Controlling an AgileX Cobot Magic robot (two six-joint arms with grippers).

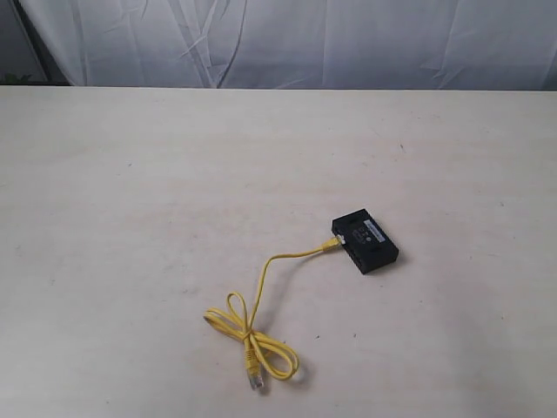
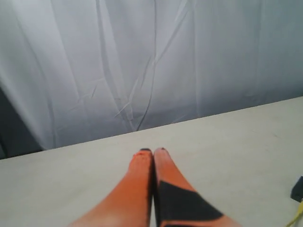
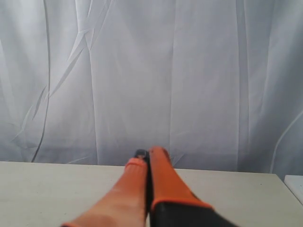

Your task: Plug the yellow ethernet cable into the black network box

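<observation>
One small white label (image 1: 343, 235) sits on top of the black network box (image 1: 365, 241), but its writing is too small to read, and no other brand or lettering can be made out.

The box is a flat, dark rectangle lying on the pale table (image 1: 130, 192), right of centre and turned at an angle. The yellow ethernet cable (image 1: 249, 334) is thin and bright. Its far end meets the left side of the box and seems to sit in a port there, though the port itself is too small to tell. From the box the cord runs left and nearer, then twists into a loose looped knot near the front edge of the table. Its free plug (image 1: 254, 380) lies just beside the loops.

Only the exterior view shows the whole box and cable. The left wrist view catches just a dark corner of the box and a sliver of yellow cord at its edge. It also shows the left gripper (image 2: 152, 151) above bare table, its orange fingers pressed together on nothing. The right wrist view shows the right gripper (image 3: 147, 152) likewise closed and empty, pointing at the white curtain (image 1: 305, 43) beyond the far edge of the table.
</observation>
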